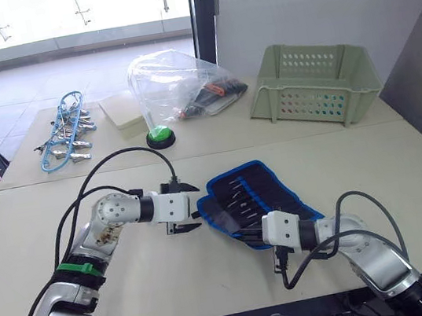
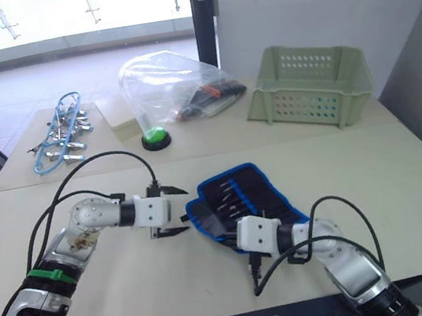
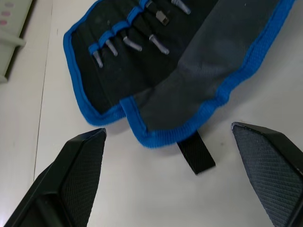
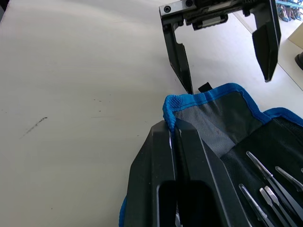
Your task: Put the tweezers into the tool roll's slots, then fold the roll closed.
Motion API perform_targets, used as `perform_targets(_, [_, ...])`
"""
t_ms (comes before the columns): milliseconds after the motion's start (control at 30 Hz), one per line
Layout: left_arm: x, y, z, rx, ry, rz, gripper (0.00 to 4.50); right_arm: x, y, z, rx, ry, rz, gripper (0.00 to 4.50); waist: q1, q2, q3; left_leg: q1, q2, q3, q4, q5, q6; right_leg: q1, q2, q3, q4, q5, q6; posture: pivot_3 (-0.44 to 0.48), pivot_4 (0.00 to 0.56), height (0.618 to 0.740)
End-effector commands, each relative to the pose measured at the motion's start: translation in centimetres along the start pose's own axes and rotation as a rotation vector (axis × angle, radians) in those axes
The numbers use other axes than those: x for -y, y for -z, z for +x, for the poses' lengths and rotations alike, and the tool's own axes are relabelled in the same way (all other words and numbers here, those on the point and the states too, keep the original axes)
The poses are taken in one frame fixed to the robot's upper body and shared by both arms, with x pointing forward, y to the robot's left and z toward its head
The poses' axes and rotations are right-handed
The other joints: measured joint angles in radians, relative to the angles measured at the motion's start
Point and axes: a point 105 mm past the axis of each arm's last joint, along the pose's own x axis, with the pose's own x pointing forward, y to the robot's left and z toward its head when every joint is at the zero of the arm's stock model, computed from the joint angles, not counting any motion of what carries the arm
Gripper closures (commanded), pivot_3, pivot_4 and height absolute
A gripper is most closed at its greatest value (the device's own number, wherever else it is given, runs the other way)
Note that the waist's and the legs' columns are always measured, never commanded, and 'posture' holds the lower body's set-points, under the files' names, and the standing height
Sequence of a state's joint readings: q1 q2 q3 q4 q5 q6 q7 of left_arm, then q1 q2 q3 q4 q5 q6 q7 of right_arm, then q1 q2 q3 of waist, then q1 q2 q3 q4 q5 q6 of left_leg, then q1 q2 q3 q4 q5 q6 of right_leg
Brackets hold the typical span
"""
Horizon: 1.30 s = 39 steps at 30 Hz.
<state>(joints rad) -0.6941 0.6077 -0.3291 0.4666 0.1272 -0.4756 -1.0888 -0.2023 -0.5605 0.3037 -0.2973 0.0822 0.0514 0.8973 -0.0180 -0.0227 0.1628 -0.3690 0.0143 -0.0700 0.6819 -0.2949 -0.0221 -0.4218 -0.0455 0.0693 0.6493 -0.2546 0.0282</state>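
The tool roll [image 1: 257, 192], black with blue edging, lies open at the middle of the table. Several tweezers [image 3: 130, 42] sit in its slots [image 3: 112, 31], tips showing. A grey flap [image 3: 199, 90] at the roll's left end is lifted over part of the inner face. My right gripper [image 4: 173, 130] is shut on that flap's blue edge, at the roll's near corner [image 1: 242, 231]. My left gripper [image 1: 193, 207] stands open just left of the roll, one finger on each side of the flap end. The short black strap [image 3: 196, 154] lies on the table between those fingers.
A pale green perforated basket [image 1: 315, 83] stands at the back right. A clear plastic bag [image 1: 175, 80], a green button [image 1: 160, 138] and a cream box [image 1: 120, 108] are at the back centre. Silver clips on blue cord [image 1: 65, 136] lie back left.
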Motion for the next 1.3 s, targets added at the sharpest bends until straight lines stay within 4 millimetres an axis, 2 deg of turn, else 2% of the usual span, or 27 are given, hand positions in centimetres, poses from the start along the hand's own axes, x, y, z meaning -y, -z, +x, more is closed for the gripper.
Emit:
perform_targets(33, [-0.4,-0.2,0.5,0.003,0.02,0.095,0.0,0.4,-1.3,-0.2,0.037,0.039,-0.037,4.47,0.002,0.0,0.0,0.0,0.0,0.0,0.0,0.0,0.0,0.0,0.0,0.0,0.0,0.0,0.0,0.0,0.15,0.74])
perform_targets(67, [-0.4,-0.2,0.7,0.005,0.025,0.103,0.0,0.4,-1.3,-0.3,0.037,0.043,-0.038,4.47,0.002,0.0,0.0,0.0,0.0,0.0,0.0,0.0,0.0,0.0,0.0,0.0,0.0,0.0,0.0,0.0,0.15,0.74])
perform_targets(167, [-0.9,0.1,1.1,-0.009,0.008,0.14,0.82,0.4,-1.2,-0.4,0.034,0.049,-0.034,4.5,0.003,0.0,0.0,0.0,0.0,0.0,0.001,0.0,0.0,0.001,0.0,0.0,0.001,0.0,0.0,0.0,0.15,0.74])
perform_targets(267, [-1.8,0.2,1.3,-0.021,-0.031,0.17,1.86,0.5,-1.1,-0.6,0.032,0.064,-0.03,4.5,0.005,0.0,0.0,0.0,0.0,0.0,0.002,0.0,0.0,0.001,0.0,0.0,0.002,0.001,0.001,0.0,0.15,0.74])
perform_targets(400, [-1.9,0.2,1.4,-0.007,-0.036,0.182,3.23,0.7,-0.8,-0.8,0.028,0.082,-0.03,4.5,0.004,0.0,0.0,0.0,0.0,0.0,0.002,0.0,0.001,0.001,0.0,0.0,0.002,0.0,0.001,0.0,0.15,0.74])
perform_targets(533, [-2.1,0.4,1.5,-0.048,-0.03,0.195,4.47,1.0,0.8,-1.3,-0.017,0.102,-0.058,4.5,0.004,0.0,0.0,0.0,-0.001,0.0,0.002,0.0,0.001,0.001,0.0,0.0,0.002,0.0,0.001,0.0,0.15,0.74])
perform_targets(700, [-2.6,0.2,0.8,-0.075,-0.062,0.196,4.47,1.7,3.6,-2.0,-0.071,0.105,-0.083,4.5,0.003,0.0,0.0,0.0,-0.001,0.0,0.003,0.0,0.0,0.001,0.0,0.0,0.004,0.0,0.001,0.0,0.15,0.74])
perform_targets(833, [-2.2,1.0,-0.6,-0.134,-0.084,0.153,4.47,2.6,4.8,-1.9,-0.084,0.117,-0.109,4.5,-0.005,0.0,0.0,0.001,0.0,0.0,0.003,0.0,0.001,0.0,0.0,0.001,0.006,0.0,0.001,0.0,0.15,0.74])
perform_targets(933, [-0.8,1.9,-2.3,-0.191,-0.088,0.099,4.47,3.8,5.3,-1.6,-0.095,0.132,-0.14,4.5,-0.02,0.0,0.0,0.002,0.0,0.0,0.003,0.001,0.001,0.0,0.0,0.002,0.008,0.0,0.001,0.0,0.15,0.74])
perform_targets(1067, [0.5,1.9,-3.7,-0.213,-0.107,0.008,4.47,4.8,5.7,-1.5,-0.103,0.136,-0.171,4.5,-0.027,0.0,0.0,0.002,0.0,0.0,0.003,0.001,0.001,0.0,0.001,0.002,0.009,0.0,0.001,0.0,0.15,0.74])
perform_targets(1100, [1.3,1.9,-4.2,-0.217,-0.106,-0.028,4.47,4.9,5.7,-1.6,-0.103,0.128,-0.178,4.5,-0.026,0.0,0.0,0.002,0.0,0.0,0.003,0.001,0.001,0.0,0.0,0.002,0.01,0.0,0.001,0.0,0.15,0.74])
perform_targets(1200, [4.3,1.0,-5.2,-0.186,-0.117,-0.17,4.47,4.5,5.6,-1.9,-0.076,0.071,-0.167,4.5,-0.034,0.001,0.0,0.003,0.001,0.001,0.003,0.001,0.001,-0.001,0.0,0.003,0.01,0.0,0.001,0.0,0.15,0.74])
perform_targets(1300, [5.5,0.1,-5.4,-0.177,-0.122,-0.213,4.47,3.3,5.1,-2.5,-0.02,0.009,-0.106,4.5,-0.025,0.0,0.0,0.002,0.002,0.001,0.003,0.0,0.001,-0.001,0.0,0.003,0.013,0.0,0.001,0.0,0.15,0.74])
